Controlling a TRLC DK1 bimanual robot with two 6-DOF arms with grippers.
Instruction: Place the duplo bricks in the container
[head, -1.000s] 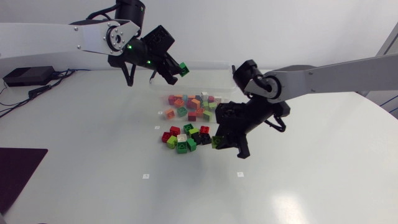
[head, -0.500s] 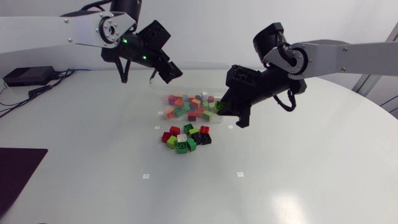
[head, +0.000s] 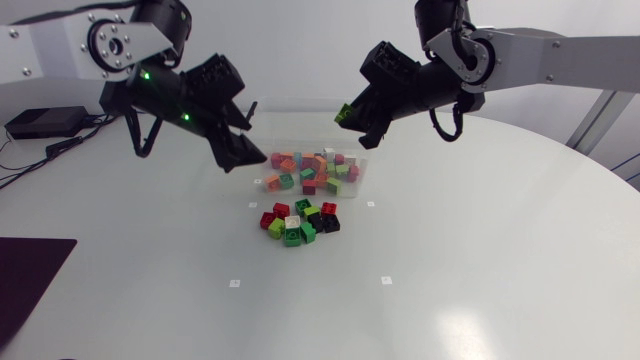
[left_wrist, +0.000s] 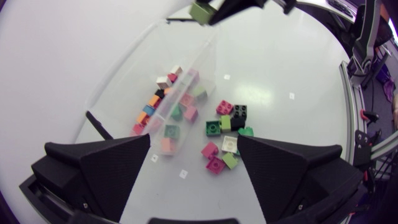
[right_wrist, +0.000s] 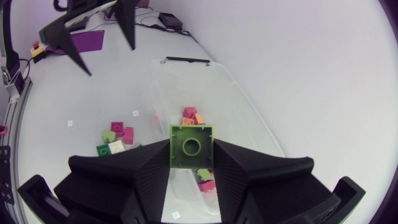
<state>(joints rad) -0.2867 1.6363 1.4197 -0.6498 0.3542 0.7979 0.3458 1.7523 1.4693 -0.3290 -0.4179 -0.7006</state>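
The right arm (head: 560, 50) has reached in high over the far side of the clear container (right_wrist: 239, 102), and its jaws are clamped on a single green brick (right_wrist: 191, 144), gripped from both sides with the hollow underside facing the wrist camera. Looking down past that brick, I see the open tub and some of the bricks already in it right below, so to my eye the step in hand is the drop.

To do it well, I'd want the brick over the middle of the opening, not above the rim, since the head view puts it close to the far wall. Bringing it lower before letting go should keep it from bouncing out off the bricks heaped inside. The jaws only need to part a little, and the arm should lift straight up afterwards so the thin walls aren't knocked.

The left arm (head: 60, 40) hangs off the tub's other side with its jaws wide apart and nothing between them. It looks towards the loose pile (head: 298, 221) of red, green, black and white bricks on the tabletop (head: 480, 260), just beside the container's near wall. It's best kept clear of the tub until the right arm is out.

As for writing, I can make out none on the bricks or the tub
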